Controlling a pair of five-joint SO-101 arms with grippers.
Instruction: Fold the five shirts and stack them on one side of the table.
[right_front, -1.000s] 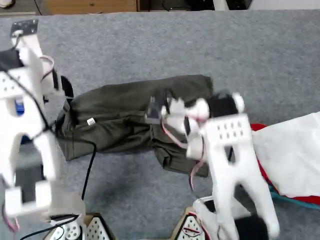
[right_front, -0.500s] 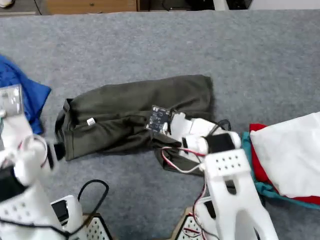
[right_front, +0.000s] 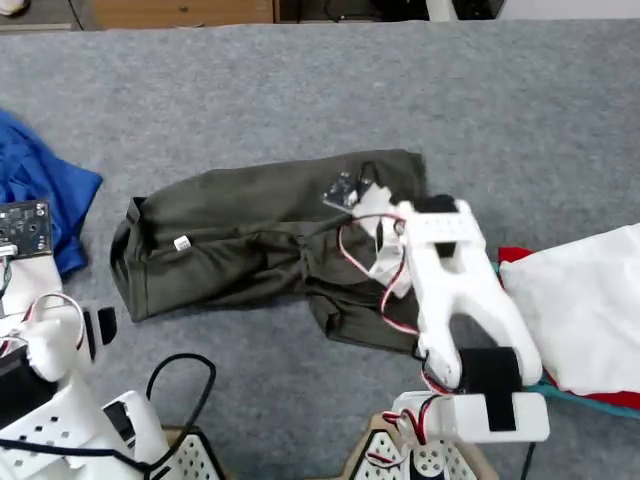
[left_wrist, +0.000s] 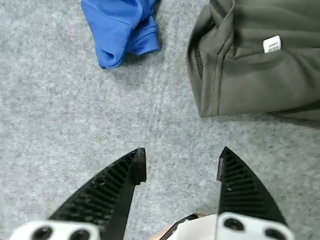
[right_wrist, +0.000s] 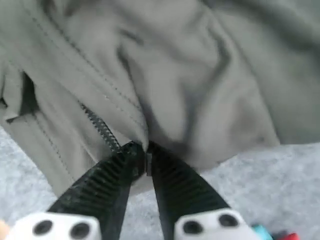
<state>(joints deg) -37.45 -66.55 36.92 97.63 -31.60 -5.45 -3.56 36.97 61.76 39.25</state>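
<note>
An olive green shirt lies crumpled in the middle of the grey table, with a small white label near its collar end. My right arm reaches over the shirt's right part. Its gripper is shut on a fold of the olive cloth beside a seam. My left gripper hangs open over bare table at the near left, short of the olive shirt's collar edge. A blue shirt is bunched at the far left edge.
At the right edge a white shirt lies on top of a red one and a teal one. The arm bases and cables occupy the near edge. Bare grey table stretches behind the olive shirt.
The left arm pulled back to the near left corner, uncovering the blue shirt. The right gripper dipped to the olive shirt, then closed on a fold of it.
</note>
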